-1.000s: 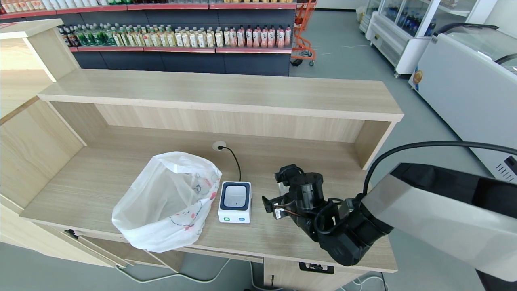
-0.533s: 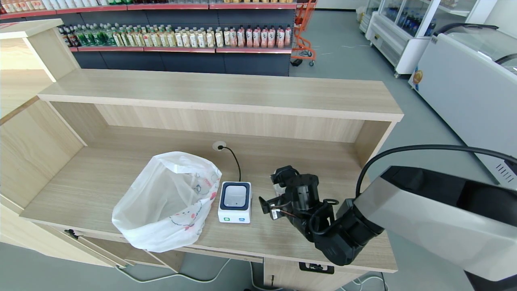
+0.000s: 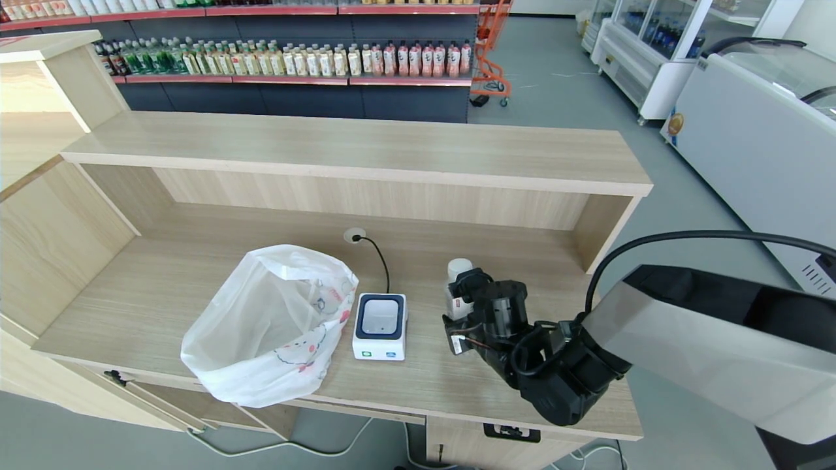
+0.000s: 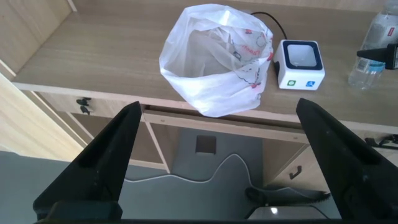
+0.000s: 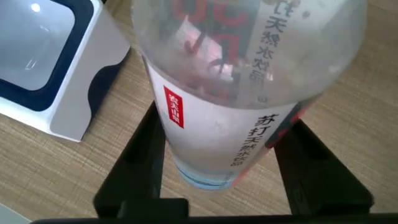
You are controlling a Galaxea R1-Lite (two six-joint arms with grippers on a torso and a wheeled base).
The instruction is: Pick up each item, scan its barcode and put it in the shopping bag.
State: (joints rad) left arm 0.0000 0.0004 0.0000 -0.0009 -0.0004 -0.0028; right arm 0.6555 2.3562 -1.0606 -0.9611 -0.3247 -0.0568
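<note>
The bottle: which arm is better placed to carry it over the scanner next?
Right. The right pincer grips the bottle, just beside the scanner. The left pincer hangs open and empty off the counter's front edge, nearer the shopping bag.

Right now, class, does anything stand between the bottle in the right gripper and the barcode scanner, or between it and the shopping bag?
Nothing visible stands between the clear drink bottle and the barcode scanner, only bare counter. On the way to the shopping bag, the scanner itself sits between them.
</note>
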